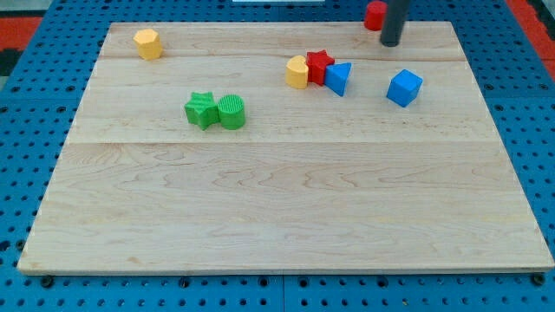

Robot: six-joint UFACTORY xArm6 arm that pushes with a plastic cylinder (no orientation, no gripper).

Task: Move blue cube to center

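The blue cube [404, 87] sits on the wooden board [286, 208] toward the view's upper right. My tip [391, 42] is at the board's top edge, above and slightly left of the blue cube, with a gap between them. A red block [375, 15] lies just left of the rod at the very top, partly hidden by it.
A blue triangular block [339, 78], a red star [319, 66] and a yellow heart-like block [297, 72] cluster left of the blue cube. A green star [201, 110] and green cylinder [231, 113] sit at left centre. A yellow hexagon block [148, 43] is at top left.
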